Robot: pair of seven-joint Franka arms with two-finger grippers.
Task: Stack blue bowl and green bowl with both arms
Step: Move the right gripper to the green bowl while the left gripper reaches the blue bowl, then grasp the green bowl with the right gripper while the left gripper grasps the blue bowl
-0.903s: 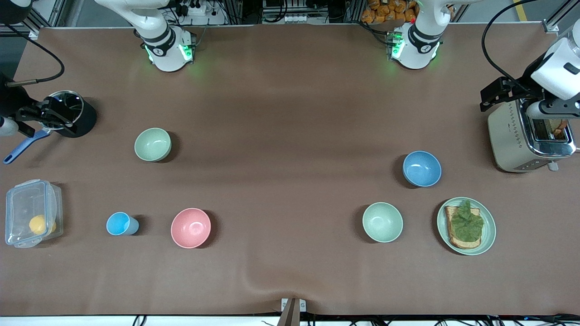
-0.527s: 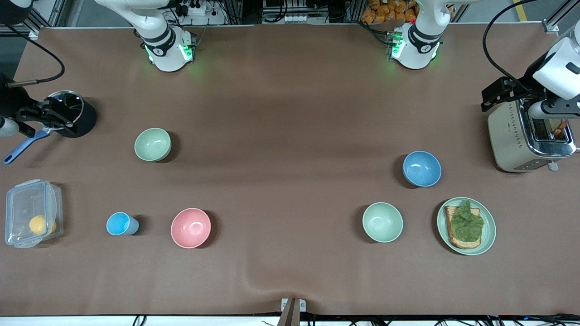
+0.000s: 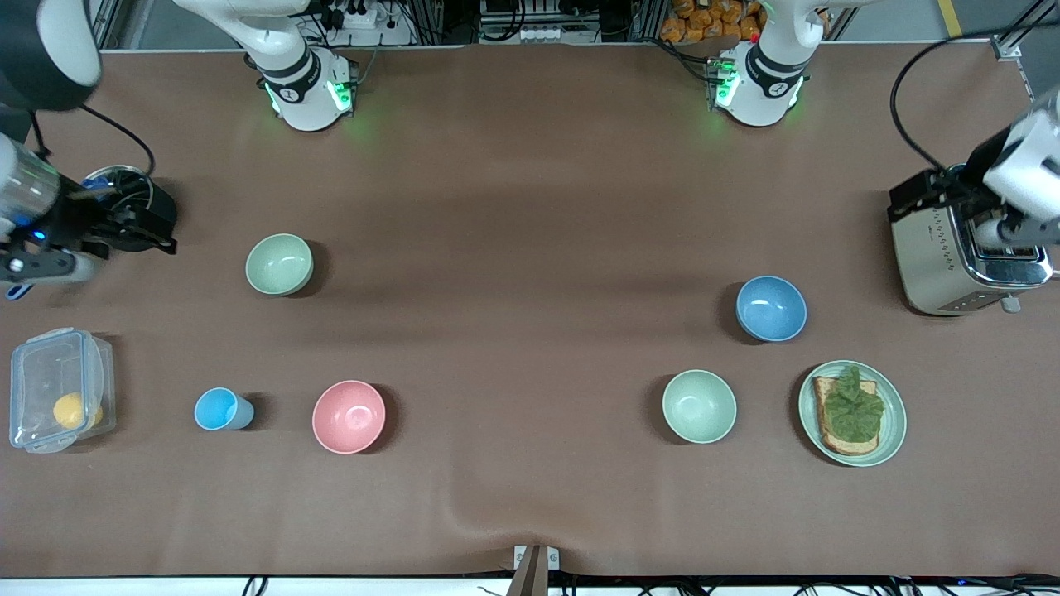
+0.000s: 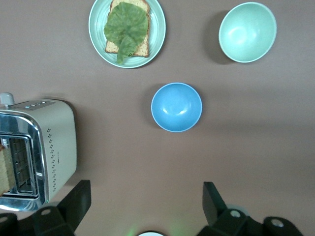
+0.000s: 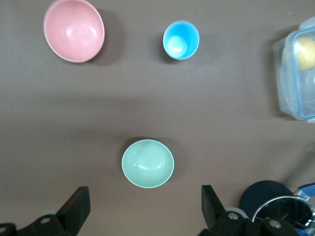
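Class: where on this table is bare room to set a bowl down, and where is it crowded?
Bare: the wide middle between the pink bowl and the mint bowl. Crowded: around the blue bowl, plate and toaster.

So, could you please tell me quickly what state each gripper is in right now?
Left gripper: open, holding nothing, over the silver toaster.
Right gripper: open, holding nothing, over the black pot.

Bowls: four in all. One blue bowl (image 3: 771,308), one pink bowl (image 3: 349,416), two green bowls (image 3: 279,264) (image 3: 699,406). One cup (image 3: 220,409). One plate (image 3: 890,434). One toaster (image 3: 944,265). One box (image 3: 50,389). One pot (image 3: 137,207).
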